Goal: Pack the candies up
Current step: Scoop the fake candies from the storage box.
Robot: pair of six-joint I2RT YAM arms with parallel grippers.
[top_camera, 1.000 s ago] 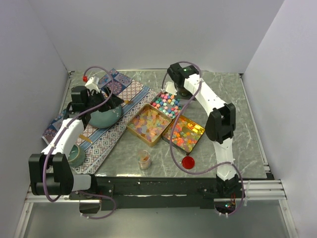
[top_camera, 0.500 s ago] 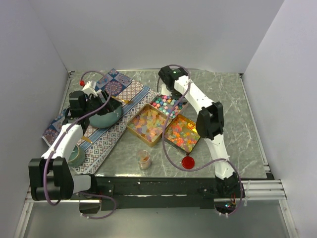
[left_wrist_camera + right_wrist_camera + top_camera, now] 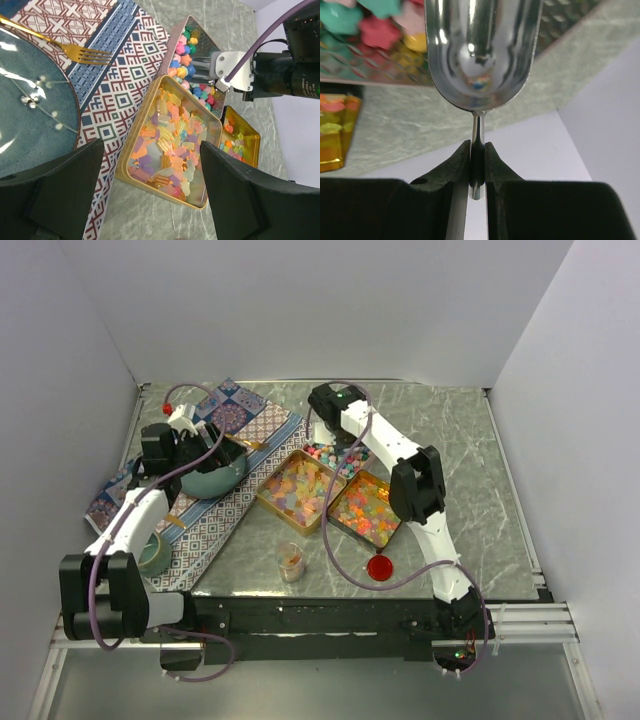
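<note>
- Since a second ago the right arm has swung to the left. Its wrist is now over the far tin (image 3: 175,42) of pastel candies (image 3: 335,455), just behind the middle gold tin (image 3: 132,145).
- Left of the middle gold tin lie a blue plate (image 3: 30,115), a gold fork (image 3: 75,50) and a patterned mat (image 3: 115,85). A red disc (image 3: 380,567) sits on the tabletop (image 3: 480,490), nearer than the tin.
- Translucent candies (image 3: 170,145) fill the middle gold tin, to the right of the left claw (image 3: 150,150). Orange candies (image 3: 365,508) lie to its right.
- The right claw (image 3: 477,150) is pinched on the thin handle of a metal scoop (image 3: 482,50), whose bowl is at the edge of the pastel candies.
- The left claw is spread wide and holds nothing.
</note>
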